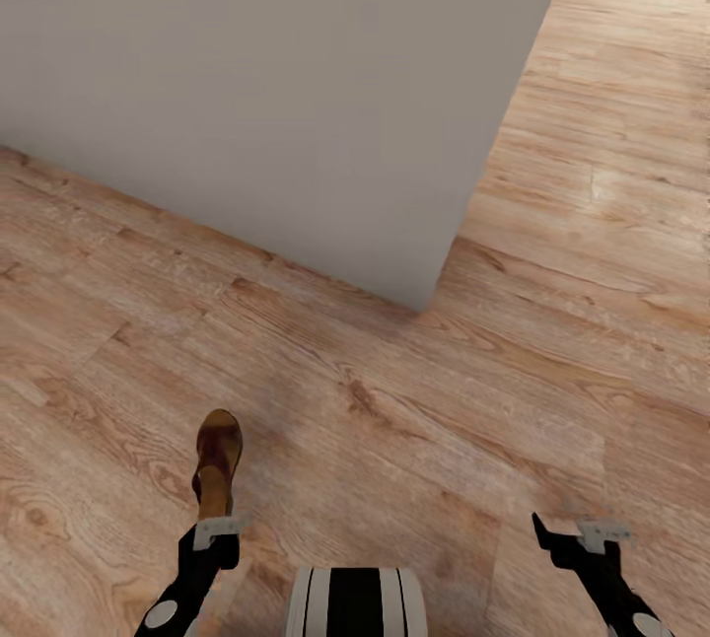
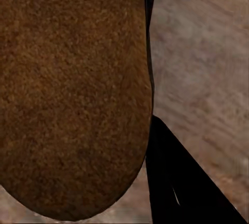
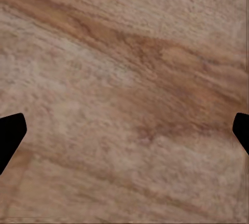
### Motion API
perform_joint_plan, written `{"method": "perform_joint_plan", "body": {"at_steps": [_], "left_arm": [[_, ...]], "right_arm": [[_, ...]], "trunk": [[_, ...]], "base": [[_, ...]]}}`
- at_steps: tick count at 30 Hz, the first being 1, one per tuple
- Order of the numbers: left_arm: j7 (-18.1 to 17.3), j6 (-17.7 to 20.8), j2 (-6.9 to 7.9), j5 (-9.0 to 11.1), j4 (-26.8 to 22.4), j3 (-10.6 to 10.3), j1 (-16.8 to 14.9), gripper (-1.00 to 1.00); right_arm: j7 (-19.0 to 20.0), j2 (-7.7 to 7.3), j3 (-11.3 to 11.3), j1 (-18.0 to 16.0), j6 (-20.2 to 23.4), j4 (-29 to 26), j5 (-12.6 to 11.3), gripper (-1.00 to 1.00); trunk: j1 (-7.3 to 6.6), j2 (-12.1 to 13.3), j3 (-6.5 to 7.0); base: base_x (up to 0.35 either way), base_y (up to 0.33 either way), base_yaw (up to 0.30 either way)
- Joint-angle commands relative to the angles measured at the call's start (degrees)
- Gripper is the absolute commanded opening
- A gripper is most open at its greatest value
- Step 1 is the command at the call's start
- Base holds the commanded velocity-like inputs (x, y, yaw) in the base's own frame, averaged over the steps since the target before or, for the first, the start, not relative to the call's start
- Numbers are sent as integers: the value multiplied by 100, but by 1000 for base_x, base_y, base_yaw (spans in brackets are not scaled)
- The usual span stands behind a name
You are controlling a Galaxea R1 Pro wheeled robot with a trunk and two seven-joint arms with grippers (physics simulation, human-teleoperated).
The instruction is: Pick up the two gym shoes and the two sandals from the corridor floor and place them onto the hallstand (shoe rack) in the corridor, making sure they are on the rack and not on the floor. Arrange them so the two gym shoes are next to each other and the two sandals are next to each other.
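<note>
The left gripper (image 1: pixel 219 517) has its jaws closed on one brown sandal (image 1: pixel 217 460), which juts forward toward 12 o'clock above the corridor floor (image 1: pixel 414 420); the left wrist view shows its suede-like brown sole (image 2: pixel 72 94) close up. The right gripper (image 1: pixel 572 530) hangs at 4 o'clock, jaws spread wide (nothing between them). A pale wall (image 1: pixel 296 95) stands ahead from 10 to 12 o'clock, its corner (image 1: pixel 424 302) nearest, with open floor past it at 1 o'clock.
</note>
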Motion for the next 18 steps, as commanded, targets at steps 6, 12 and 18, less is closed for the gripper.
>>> {"method": "perform_joint_plan", "body": {"at_steps": [6,12,18], "left_arm": [[-38,-770,29,169,-100,434,466,-100],[-33,-1011,37,199,-211,508,873,-100],[-31,-1101,39,197,-248,519,999,-100]], "right_arm": [[55,0,-26,111,-458,662,-19,100],[63,25,-17,124,-1454,1502,-20,100],[68,71,-9,125,-1714,1816,-14,100]], "trunk": [[-16,7,186],[-32,15,372],[-47,23,559]], "base": [[0,0,0],[0,0,0],[0,0,0]]}}
